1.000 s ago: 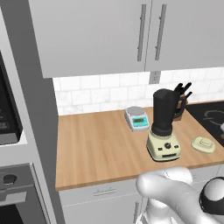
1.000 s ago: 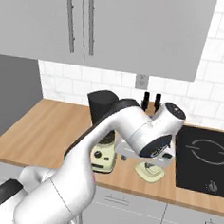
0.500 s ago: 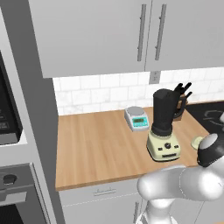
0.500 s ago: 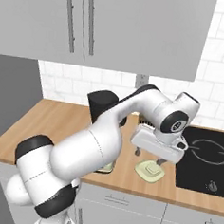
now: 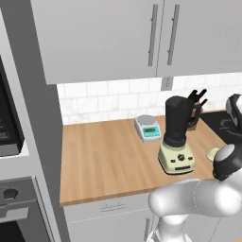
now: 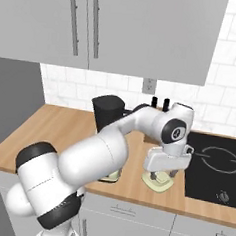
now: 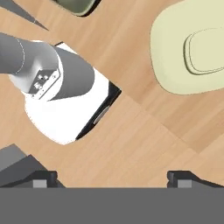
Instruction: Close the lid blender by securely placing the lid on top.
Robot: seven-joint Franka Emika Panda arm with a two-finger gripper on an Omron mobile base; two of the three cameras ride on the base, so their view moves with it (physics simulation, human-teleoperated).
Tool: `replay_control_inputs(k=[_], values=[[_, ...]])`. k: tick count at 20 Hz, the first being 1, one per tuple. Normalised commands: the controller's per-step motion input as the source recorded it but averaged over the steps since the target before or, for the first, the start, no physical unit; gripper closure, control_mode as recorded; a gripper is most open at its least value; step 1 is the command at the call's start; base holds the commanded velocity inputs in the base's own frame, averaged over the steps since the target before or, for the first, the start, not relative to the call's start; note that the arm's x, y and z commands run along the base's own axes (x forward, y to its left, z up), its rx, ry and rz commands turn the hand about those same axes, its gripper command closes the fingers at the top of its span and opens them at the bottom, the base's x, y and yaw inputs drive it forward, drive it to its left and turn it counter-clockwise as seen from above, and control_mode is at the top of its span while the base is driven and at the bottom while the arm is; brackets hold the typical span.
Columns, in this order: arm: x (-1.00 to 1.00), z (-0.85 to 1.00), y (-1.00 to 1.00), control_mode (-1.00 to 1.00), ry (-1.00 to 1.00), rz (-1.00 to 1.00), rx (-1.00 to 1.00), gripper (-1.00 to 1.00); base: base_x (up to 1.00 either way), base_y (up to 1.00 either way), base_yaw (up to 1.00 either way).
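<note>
Claw over the lid, lower than half a second ago

The claw point(image 7: 112, 176) hangs with its tips wide apart and empty above the wooden bench point(image 7: 131, 144); the pale cream-yellow round lid point(image 7: 192, 48) lies flat beyond them. In the right base view the hand has dropped close over the lid point(image 6: 157, 182). The left base view shows the cream-based, black-jarred blender point(image 5: 177, 137) uncovered, with the lid point(image 5: 212, 153) just right of it.

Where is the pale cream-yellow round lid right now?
The pale cream-yellow lid lies flat on the wooden counter, between the blender and the black cooktop, under the hand.
</note>
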Motion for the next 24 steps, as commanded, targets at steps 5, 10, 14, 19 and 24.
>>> replay_control_inputs(k=[5,10,14,19,24], values=[[0.00,-0.01,-0.01,-1.00,-0.01,0.13,0.01,-1.00,0.00,0.00,0.00],[0.05,-0.15,0.00,-1.00,-0.12,-0.03,0.13,-1.00,0.00,0.00,0.00],[0.12,-0.18,-0.05,-1.00,-0.19,-0.02,0.22,-1.00,0.00,0.00,0.00],[0.23,-0.16,-0.13,-1.00,-0.21,0.00,0.20,-1.00,0.00,0.00,0.00],[0.39,-0.02,-0.21,-1.00,-0.15,0.01,0.02,-1.00,0.00,0.00,0.00]])
